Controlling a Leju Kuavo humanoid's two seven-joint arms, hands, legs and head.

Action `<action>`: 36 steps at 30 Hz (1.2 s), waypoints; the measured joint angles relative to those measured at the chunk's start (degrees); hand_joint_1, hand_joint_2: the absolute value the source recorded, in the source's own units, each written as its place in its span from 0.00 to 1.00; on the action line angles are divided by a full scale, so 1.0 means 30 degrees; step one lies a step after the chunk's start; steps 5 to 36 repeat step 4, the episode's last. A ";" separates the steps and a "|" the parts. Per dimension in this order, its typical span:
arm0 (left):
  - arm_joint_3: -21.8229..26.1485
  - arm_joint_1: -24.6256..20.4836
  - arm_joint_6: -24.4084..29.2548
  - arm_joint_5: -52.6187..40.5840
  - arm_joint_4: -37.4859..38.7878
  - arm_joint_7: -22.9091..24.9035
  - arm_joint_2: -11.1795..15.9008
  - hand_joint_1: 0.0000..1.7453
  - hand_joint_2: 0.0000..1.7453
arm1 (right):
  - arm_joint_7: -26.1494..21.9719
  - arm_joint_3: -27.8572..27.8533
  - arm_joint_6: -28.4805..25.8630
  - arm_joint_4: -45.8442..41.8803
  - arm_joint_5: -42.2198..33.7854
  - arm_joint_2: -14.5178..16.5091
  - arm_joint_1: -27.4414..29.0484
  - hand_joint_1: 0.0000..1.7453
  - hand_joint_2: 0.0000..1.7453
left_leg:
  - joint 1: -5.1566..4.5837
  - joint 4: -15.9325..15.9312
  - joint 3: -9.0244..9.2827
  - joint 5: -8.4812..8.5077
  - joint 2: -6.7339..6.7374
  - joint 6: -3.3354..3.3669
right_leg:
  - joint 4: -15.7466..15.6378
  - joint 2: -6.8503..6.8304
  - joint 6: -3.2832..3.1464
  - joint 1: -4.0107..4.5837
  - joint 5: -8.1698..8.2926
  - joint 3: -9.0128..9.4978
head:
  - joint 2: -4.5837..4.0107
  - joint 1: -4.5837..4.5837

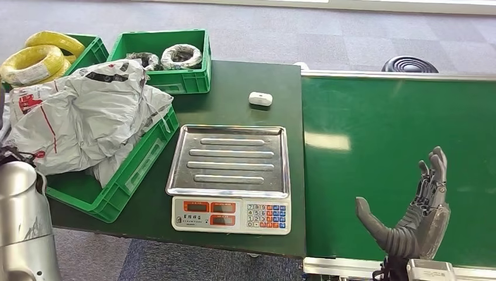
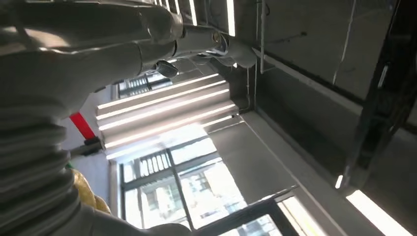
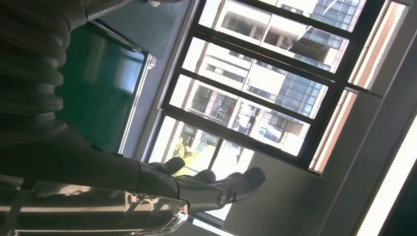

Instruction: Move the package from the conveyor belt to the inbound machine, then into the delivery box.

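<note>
Raising the right hand [image 1: 418, 213] over the near edge of the green conveyor belt [image 1: 398, 146], fingers [image 1: 436, 170] spread apart and grasping nothing. Left hand fingers: cannot tell, hidden behind the silver left arm [image 1: 20, 222] at the worktop's [image 1: 234, 93] near left corner. Lying heaped in the green box [image 1: 126, 178] at the worktop's left edge: grey packages [image 1: 88, 117]. Sitting at the near edge beside the belt: scale [image 1: 230, 178], tray bare.

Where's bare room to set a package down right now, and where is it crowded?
Free: the scale's steel tray; the green conveyor belt ahead of the right hand; dark tabletop around the small white object. Crowded: the near green bin, heaped with grey packages.
</note>
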 joint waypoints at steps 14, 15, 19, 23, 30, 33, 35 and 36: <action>-0.1351 0.3350 -0.1224 0.2294 -0.3611 -0.0827 -0.0522 0.00 1.00 | 0.0161 0.0114 0.0144 0.0020 0.0254 -0.0208 0.0451 0.00 1.00 | 0.0000 0.0001 -0.0010 -0.0019 -0.0007 0.0001 | -0.0005 -0.0006 0.0015 0.0000 -0.0019 0.0001 | 0.0000 0.0006; -0.1351 0.3350 -0.1224 0.2294 -0.3611 -0.0827 -0.0522 0.00 1.00 | 0.0161 0.0114 0.0144 0.0020 0.0254 -0.0208 0.0451 0.00 1.00 | 0.0000 0.0001 -0.0010 -0.0019 -0.0007 0.0001 | -0.0005 -0.0006 0.0015 0.0000 -0.0019 0.0001 | 0.0000 0.0006; -0.1351 0.3350 -0.1224 0.2294 -0.3611 -0.0827 -0.0522 0.00 1.00 | 0.0161 0.0114 0.0144 0.0020 0.0254 -0.0208 0.0451 0.00 1.00 | 0.0000 0.0001 -0.0010 -0.0019 -0.0007 0.0001 | -0.0005 -0.0006 0.0015 0.0000 -0.0019 0.0001 | 0.0000 0.0006; -0.1351 0.3350 -0.1224 0.2294 -0.3611 -0.0827 -0.0522 0.00 1.00 | 0.0161 0.0114 0.0144 0.0020 0.0254 -0.0208 0.0451 0.00 1.00 | 0.0000 0.0001 -0.0010 -0.0019 -0.0007 0.0001 | -0.0005 -0.0006 0.0015 0.0000 -0.0019 0.0001 | 0.0000 0.0006; -0.1351 0.3350 -0.1224 0.2294 -0.3611 -0.0827 -0.0522 0.00 1.00 | 0.0161 0.0114 0.0144 0.0020 0.0254 -0.0208 0.0451 0.00 1.00 | 0.0000 0.0001 -0.0010 -0.0019 -0.0007 0.0001 | -0.0005 -0.0006 0.0015 0.0000 -0.0019 0.0001 | 0.0000 0.0006; -0.1351 0.3350 -0.1224 0.2294 -0.3611 -0.0827 -0.0522 0.00 1.00 | 0.0161 0.0114 0.0144 0.0020 0.0254 -0.0208 0.0451 0.00 1.00 | 0.0000 0.0001 -0.0010 -0.0019 -0.0007 0.0001 | -0.0005 -0.0006 0.0015 0.0000 -0.0019 0.0001 | 0.0000 0.0006; -0.1351 0.3350 -0.1224 0.2294 -0.3611 -0.0827 -0.0522 0.00 1.00 | 0.0161 0.0114 0.0144 0.0020 0.0254 -0.0208 0.0451 0.00 1.00 | 0.0000 0.0001 -0.0010 -0.0019 -0.0007 0.0001 | -0.0005 -0.0006 0.0015 0.0000 -0.0019 0.0001 | 0.0000 0.0006; -0.1351 0.3350 -0.1224 0.2294 -0.3611 -0.0827 -0.0522 0.00 1.00 | 0.0161 0.0114 0.0144 0.0020 0.0254 -0.0208 0.0451 0.00 1.00 | 0.0000 0.0001 -0.0010 -0.0019 -0.0007 0.0001 | -0.0005 -0.0006 0.0015 0.0000 -0.0019 0.0001 | 0.0000 0.0006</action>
